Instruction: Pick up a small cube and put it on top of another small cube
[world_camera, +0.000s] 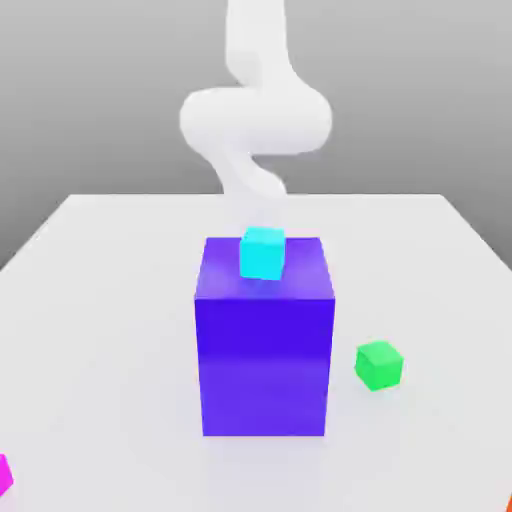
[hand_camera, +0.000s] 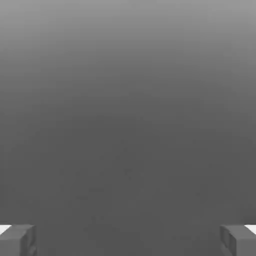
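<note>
A small magenta cube (world_camera: 3, 474) lies on the white table (world_camera: 100, 300) at the near corner on the exterior view's left, cut off by the frame edge. My white arm (world_camera: 255, 120) rises behind the big purple-blue block (world_camera: 264, 350), far from that cube. In the hand view my gripper (hand_camera: 128, 241) is open: its grey fingertips (hand_camera: 17, 240) stand far apart with nothing between them, in front of a plain grey background.
A cyan cube (world_camera: 262, 252) sits on top of the purple-blue block at mid-table. A green cube (world_camera: 379, 365) rests on the table to the block's right in the exterior view. An orange sliver (world_camera: 508, 503) shows at the near right corner.
</note>
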